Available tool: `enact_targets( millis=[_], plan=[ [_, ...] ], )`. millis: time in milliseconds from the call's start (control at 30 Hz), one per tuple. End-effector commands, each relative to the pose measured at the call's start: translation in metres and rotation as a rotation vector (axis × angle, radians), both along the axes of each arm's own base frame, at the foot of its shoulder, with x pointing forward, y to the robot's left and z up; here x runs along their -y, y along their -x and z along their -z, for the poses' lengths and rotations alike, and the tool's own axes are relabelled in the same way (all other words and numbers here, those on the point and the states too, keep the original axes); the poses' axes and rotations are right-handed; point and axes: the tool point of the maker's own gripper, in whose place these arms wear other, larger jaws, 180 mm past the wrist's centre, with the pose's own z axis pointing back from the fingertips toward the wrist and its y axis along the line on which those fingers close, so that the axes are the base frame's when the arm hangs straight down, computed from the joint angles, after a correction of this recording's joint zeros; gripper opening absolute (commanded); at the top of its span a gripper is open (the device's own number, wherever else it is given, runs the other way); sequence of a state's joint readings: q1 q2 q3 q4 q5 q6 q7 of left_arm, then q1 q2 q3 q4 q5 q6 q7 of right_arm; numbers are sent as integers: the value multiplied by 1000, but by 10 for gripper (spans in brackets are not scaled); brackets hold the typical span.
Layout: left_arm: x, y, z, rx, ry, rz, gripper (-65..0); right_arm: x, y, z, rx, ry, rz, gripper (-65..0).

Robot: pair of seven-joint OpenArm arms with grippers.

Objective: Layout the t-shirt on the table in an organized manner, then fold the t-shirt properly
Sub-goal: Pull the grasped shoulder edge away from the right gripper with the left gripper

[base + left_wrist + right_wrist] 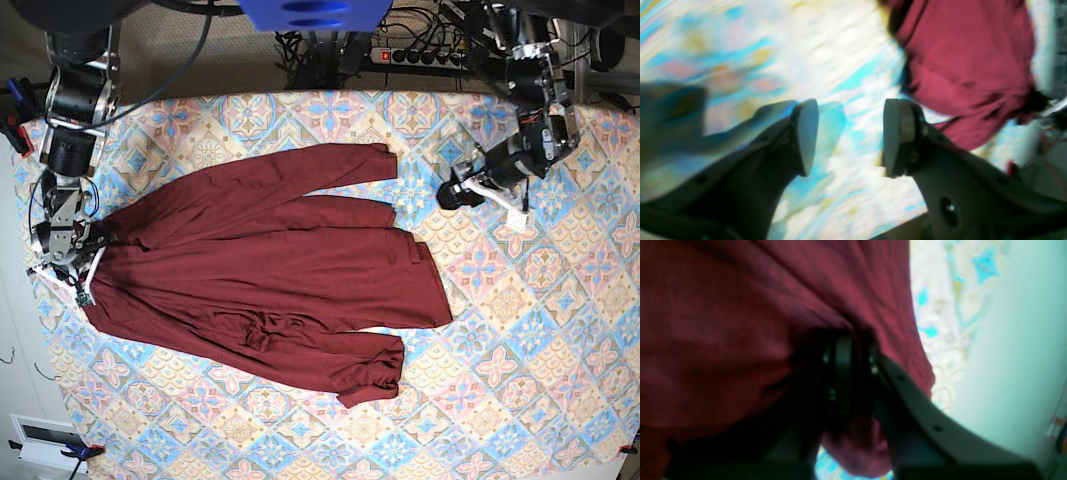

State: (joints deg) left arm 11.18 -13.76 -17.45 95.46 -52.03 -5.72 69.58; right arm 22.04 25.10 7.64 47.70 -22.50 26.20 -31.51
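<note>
I had the right gripper [98, 240] clamped on the shirt [270, 275] hem at the table's [520, 330] left edge, anchoring it for spreading; left gripper [850, 136] jaws apart, empty, near the far edge.

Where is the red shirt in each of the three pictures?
Left wrist view: the t-shirt fills the upper right, apart from the open left gripper.
Right wrist view: it covers the left and middle, pinched in the shut right gripper.
Base view: it lies spread across the middle, its left edge held by the right gripper.
Shared landmark: the table with its blue, pink and cream tile pattern shows in all three.
</note>
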Motion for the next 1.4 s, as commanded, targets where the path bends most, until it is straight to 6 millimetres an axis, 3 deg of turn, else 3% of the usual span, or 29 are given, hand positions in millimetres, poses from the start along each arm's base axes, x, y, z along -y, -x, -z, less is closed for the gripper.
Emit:
enact_targets(
  millis=[0, 67, 133, 267, 367, 533, 600, 700, 833, 967, 1167, 1267, 1367],
  plan=[
    [8, -13, -13, 48, 11, 23, -336, 9, -2, -13, 30, 31, -1, -601],
    [32, -20, -14, 62, 9, 87, -335, 9, 10, -8, 2, 54, -4, -601],
    [51, -25, -10, 56, 2, 135, -335, -4, 9, -9, 10, 53, -18, -601],
    [70, -39, 8, 9, -1, 152, -335, -26, 0, -18, 58, 47, -51, -601],
    [89, -46, 18, -22, -1, 190, -335, -29, 12, -16, 55, 68, -72, -601],
    [109, -51, 24, -11, -40, 256, -343, -36, 11, -31, 97, 93, -98, -601],
    [121, -47, 27, -3, -63, 304, -376, -34, 12, -33, 91, 100, -89, -601],
    [129, -38, 32, -13, -93, 364, -499, -33, 12, -34, 92, 102, -85, -601],
    [96, -28, 45, -47, -161, 362, -650, -33, 13, -34, 90, 103, -84, -601],
    [39, -19, 54, -91, -248, 311, -650, -33, 13, -33, 88, 102, -85, -601],
    [-43, -10, 51, -128, -340, 175, -650, -34, 13, -32, 83, 103, -91, -601],
    [-68, -1, 47, -140, -380, 148, -650, -35, 14, -32, 81, 103, -92, -601],
    [-79, 12, 42, -140, -421, 166, -650, -35, 18, -28, 69, 102, -92, -601]
  ],
)
